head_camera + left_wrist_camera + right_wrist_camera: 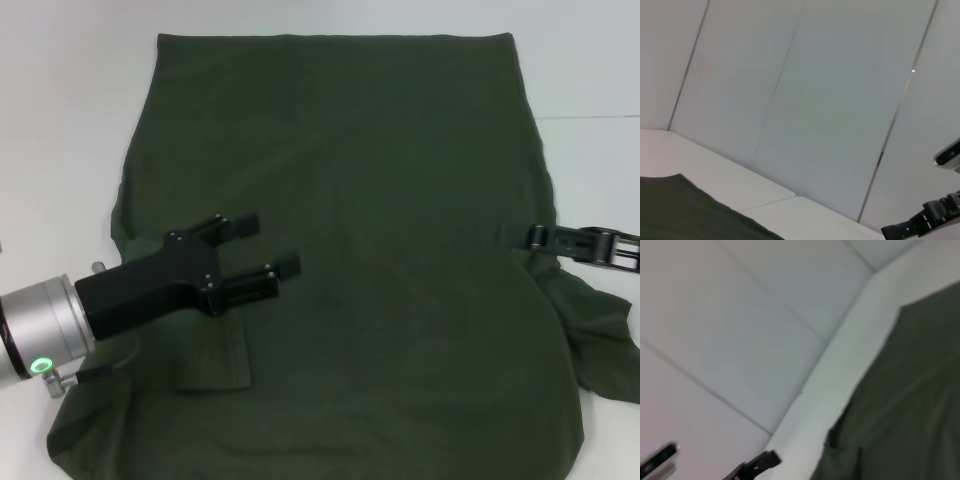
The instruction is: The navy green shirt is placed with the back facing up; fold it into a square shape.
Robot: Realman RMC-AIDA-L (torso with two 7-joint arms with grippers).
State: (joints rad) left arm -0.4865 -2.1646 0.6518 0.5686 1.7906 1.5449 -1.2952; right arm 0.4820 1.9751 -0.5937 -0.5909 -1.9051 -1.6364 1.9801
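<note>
The navy green shirt (360,230) lies spread flat over the white table (70,120), filling most of the head view. Its left sleeve (215,350) is folded in onto the body, while the right sleeve (600,340) sticks out rumpled at the near right. My left gripper (272,243) hovers open over the shirt's left half, nothing between its fingers. My right gripper (545,238) lies low at the shirt's right edge, tip over the fabric. A shirt corner (680,210) shows in the left wrist view, and the shirt (910,405) in the right wrist view.
Bare white table surrounds the shirt at the far left, far edge and right (600,170). White wall panels (815,100) stand behind the table. A black gripper part (925,225) shows close up in the left wrist view, another (755,467) in the right wrist view.
</note>
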